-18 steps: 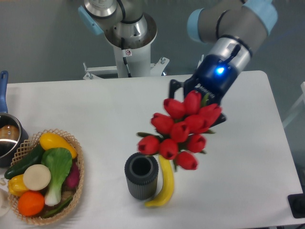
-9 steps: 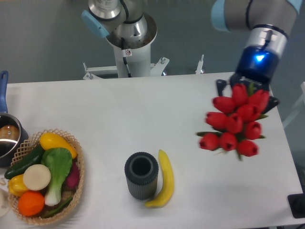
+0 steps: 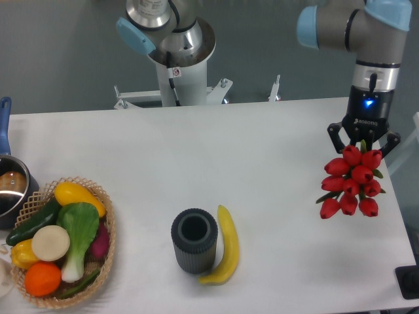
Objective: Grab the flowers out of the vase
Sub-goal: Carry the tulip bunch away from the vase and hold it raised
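Observation:
The flowers (image 3: 352, 182), a bunch of red tulip buds with green leaves, hang at the table's right side, well away from the vase. My gripper (image 3: 363, 145) sits right above the bunch and is shut on its stems, which the buds mostly hide. The vase (image 3: 194, 240), dark grey and ribbed, stands upright with an empty mouth near the front middle of the table.
A yellow banana (image 3: 226, 245) lies against the vase's right side. A woven basket (image 3: 108, 252) of vegetables stands at the front left, with a pot (image 3: 12, 185) behind it. The table's right edge (image 3: 393, 203) runs close to the flowers.
The gripper has carried the flowers from above the vase and banana over to the table's right side and lower; the bunch now looks smaller and hangs at a tilt.

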`<state>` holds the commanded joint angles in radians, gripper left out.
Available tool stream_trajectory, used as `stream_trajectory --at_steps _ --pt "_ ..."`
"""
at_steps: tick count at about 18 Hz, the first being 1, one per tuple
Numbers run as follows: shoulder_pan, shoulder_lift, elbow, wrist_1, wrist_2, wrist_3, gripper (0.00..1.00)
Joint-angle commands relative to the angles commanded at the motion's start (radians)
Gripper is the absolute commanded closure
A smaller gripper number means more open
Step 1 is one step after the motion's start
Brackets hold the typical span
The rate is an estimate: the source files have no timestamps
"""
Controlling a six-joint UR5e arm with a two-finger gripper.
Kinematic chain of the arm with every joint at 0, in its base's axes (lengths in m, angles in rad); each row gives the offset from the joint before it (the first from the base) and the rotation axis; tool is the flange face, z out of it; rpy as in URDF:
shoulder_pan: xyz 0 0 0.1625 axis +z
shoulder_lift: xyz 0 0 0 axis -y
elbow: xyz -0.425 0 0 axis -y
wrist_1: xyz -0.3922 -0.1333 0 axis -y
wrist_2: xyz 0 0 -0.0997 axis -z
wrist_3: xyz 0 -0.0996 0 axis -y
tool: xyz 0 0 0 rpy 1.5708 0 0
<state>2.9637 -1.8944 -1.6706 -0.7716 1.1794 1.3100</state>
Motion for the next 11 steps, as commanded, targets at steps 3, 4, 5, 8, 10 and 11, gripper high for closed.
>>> stream_trajectory --at_steps 3,4,5,8,10,11 --pt "-0.012 -0.021 0.038 -0.02 0.095 0.0 1.0" --pt "-0.023 -0.026 0.048 -0.031 0.136 -0.001 1.0" --pt "-0.038 -0.035 0.061 -0.044 0.17 -0.006 1.0" --pt "-0.063 -0.061 0.118 -0.112 0.224 -0.006 1.0" --pt "-0.075 -0.069 0.14 -0.147 0.25 -0.006 1.0" --pt "-0.086 -0.072 0.14 -0.149 0.27 -0.006 1.0"
